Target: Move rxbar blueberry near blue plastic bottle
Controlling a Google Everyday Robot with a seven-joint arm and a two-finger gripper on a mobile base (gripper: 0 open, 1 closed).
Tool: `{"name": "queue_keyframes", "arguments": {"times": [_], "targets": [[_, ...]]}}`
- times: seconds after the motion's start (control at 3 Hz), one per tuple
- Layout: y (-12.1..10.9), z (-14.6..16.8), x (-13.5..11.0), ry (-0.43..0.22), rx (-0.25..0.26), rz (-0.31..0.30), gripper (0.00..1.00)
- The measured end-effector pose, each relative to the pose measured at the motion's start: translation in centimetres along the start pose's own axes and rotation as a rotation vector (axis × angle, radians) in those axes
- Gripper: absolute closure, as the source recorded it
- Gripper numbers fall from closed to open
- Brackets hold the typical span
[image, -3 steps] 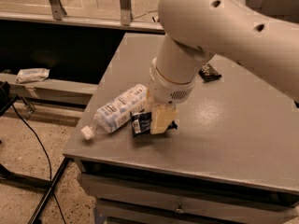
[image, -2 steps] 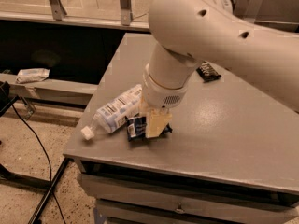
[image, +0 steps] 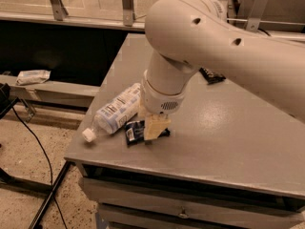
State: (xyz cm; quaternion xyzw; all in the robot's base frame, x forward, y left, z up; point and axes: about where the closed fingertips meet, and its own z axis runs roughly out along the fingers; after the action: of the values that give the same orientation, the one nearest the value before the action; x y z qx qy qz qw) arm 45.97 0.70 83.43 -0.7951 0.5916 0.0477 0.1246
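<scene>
The blue plastic bottle lies on its side at the table's front left, its white cap just short of the edge. The rxbar blueberry, a dark navy wrapper with a white patch, lies right beside the bottle's lower side, at table level. My gripper comes straight down from the big white arm and is opening at the bar's right half. The bar's ends stick out on both sides of the cream fingers. The arm hides the bottle's far end.
A black bar wrapper with white lettering lies further back on the grey table, partly behind the arm. The front and left table edges are close to the bottle. A drawer front is below; cables and a ledge with a white packet are on the left.
My gripper has moved a little left and toward the front edge, carrying the bar with it, closer along the bottle. The bottle has not moved.
</scene>
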Motion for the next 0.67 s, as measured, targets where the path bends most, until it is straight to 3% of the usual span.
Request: {"name": "queue_keyframes", "arguments": {"times": [0.33,0.67], "targets": [[-0.6,-1.1,1.5,0.007,0.01,0.027,0.0],[-1.9,-4.2,5.9,-0.016,0.013,0.109,0.0]]}}
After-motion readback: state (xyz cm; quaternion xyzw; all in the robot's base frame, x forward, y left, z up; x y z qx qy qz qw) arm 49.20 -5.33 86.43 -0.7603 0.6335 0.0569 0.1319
